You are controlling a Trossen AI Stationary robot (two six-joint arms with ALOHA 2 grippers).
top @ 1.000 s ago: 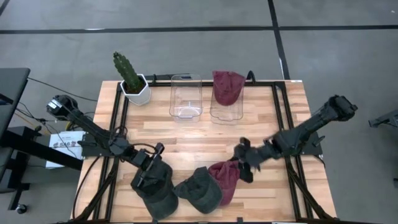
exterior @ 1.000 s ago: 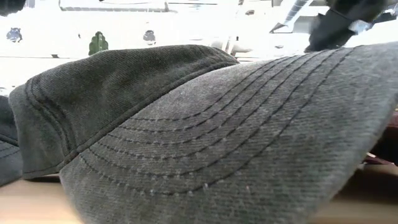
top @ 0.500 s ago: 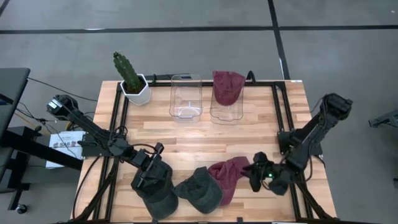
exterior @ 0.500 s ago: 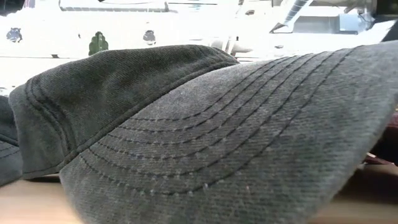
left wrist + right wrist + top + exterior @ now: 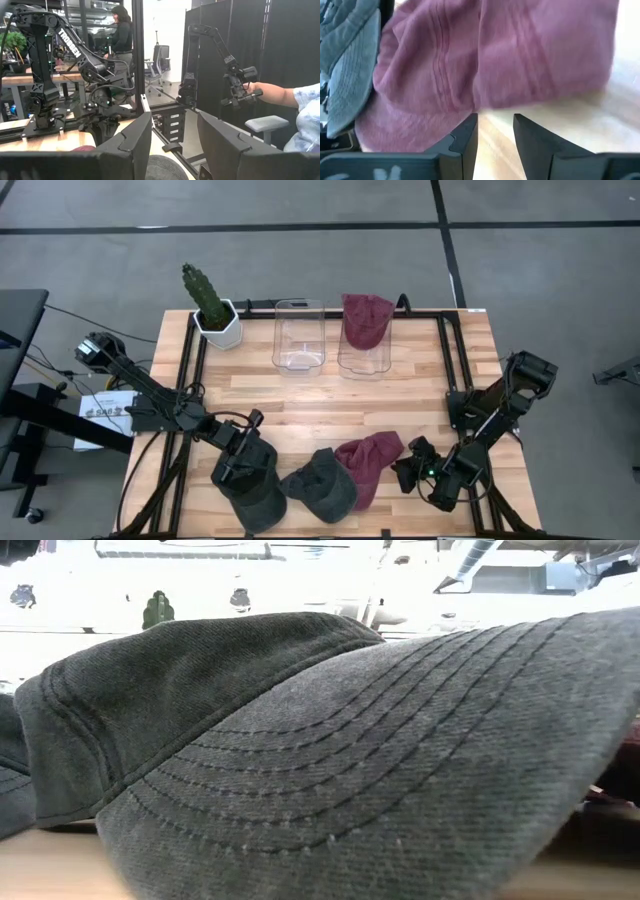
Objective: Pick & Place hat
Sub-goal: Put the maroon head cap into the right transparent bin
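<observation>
Right gripper short of the maroon hat, nothing held yet

We see our right gripper [image 5: 412,471] low at the table's front edge, fingers apart and empty, just beside the soft maroon cloth cap [image 5: 368,464] lying against the dark grey denim cap [image 5: 320,482]. Closing now, we judge, could pinch only the brim edge or drag both caps. Left gripper [image 5: 243,457] hovers part open high over another dark cap.
</observation>
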